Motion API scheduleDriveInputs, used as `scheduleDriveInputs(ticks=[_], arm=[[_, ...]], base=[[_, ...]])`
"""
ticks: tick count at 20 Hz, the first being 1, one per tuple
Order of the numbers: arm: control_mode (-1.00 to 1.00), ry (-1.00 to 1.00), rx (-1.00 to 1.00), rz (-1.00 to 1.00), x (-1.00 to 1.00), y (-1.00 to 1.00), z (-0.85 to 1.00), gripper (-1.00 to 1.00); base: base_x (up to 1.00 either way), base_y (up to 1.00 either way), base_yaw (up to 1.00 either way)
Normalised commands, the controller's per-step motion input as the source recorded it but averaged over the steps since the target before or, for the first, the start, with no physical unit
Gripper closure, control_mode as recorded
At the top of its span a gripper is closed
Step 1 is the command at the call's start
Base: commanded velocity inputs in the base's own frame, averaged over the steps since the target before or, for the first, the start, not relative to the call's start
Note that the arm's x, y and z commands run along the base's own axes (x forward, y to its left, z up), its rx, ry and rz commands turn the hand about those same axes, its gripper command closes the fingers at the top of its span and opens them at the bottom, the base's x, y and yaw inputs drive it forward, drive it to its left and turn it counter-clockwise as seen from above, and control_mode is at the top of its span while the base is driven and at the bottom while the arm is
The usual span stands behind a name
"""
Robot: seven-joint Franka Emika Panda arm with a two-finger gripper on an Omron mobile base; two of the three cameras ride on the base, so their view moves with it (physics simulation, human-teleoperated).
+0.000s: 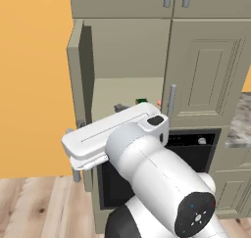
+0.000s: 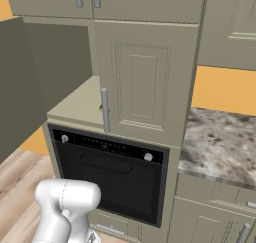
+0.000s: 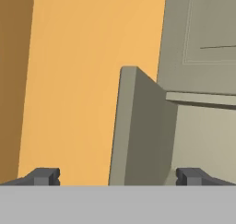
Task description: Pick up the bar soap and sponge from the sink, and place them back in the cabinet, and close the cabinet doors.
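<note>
Now the open cabinet door's (image 3: 138,135) edge stands between the wide-open gripper's (image 3: 117,177) fingertips.

Sponge (image 1: 141,101) on cabinet (image 1: 125,92) shelf

No legible text, label, brand, number or sign appears on any surface. The cabinet doors (image 2: 142,79) carry only plain recessed panels. The oven (image 2: 112,179) shows a control strip with two round knobs and a row of small marks too fine to read. The arm's dark end cap (image 1: 196,216) bears a few tiny coloured dots, not characters. The orange wall (image 3: 87,80) and the stone countertop (image 2: 222,142) are unmarked.
</note>
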Motion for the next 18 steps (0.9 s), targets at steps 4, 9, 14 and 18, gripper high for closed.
scheduleDriveInputs(ticks=[4,9,14,18], arm=[[-1.00,-0.05,0.00,-0.04,0.15,0.13,-0.10,-1.00],[-1.00,-0.05,0.00,-0.04,0.16,0.09,-0.09,-1.00],[-1.00,-0.04,0.00,-0.05,0.20,0.12,-0.01,-1.00],[-1.00,-0.01,0.00,-0.04,0.19,0.12,0.00,-1.00]], base=[[0.00,0.00,0.00],[0.00,0.00,0.00],[0.00,0.00,0.00],[0.00,0.00,0.00]])
